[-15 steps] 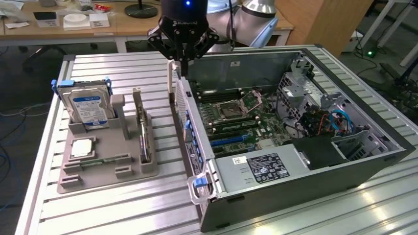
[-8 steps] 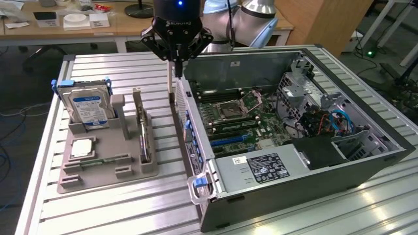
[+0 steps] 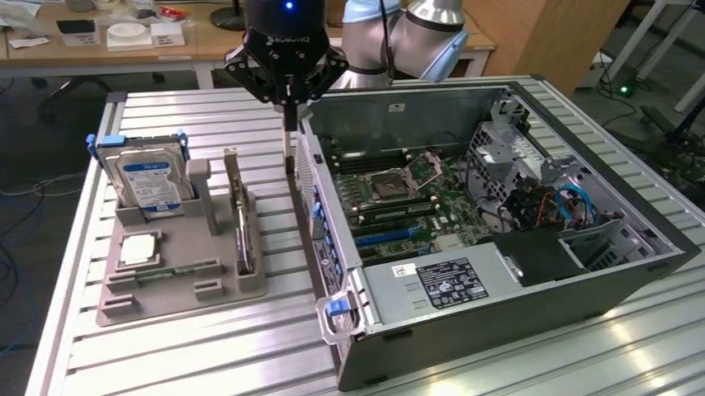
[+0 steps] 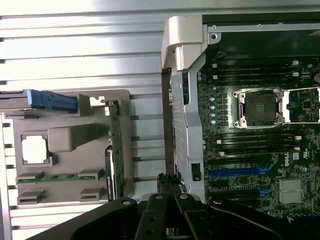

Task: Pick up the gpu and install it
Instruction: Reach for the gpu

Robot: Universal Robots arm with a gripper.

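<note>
The gpu [image 3: 237, 210] stands on edge in a slot of the grey holder [image 3: 210, 285]; it is a thin green card with a silver bracket at its far end. In the wrist view the gpu [image 4: 116, 150] runs along the holder's edge nearest the case. My gripper [image 3: 290, 124] hangs shut with nothing between its fingers, above the strip of table between the holder and the open computer case [image 3: 617, 289]. It is higher than the gpu and off to the case side of it. The wrist view has the closed gripper [image 4: 170, 186] over the case's rear wall.
A silver hard drive [image 3: 149, 177] with a blue label stands upright in the holder. A processor chip [image 3: 138, 247] and a memory stick [image 3: 165, 272] lie in it too. Inside the case, the motherboard has a blue slot [image 3: 385, 235] and a processor socket [image 4: 260, 107].
</note>
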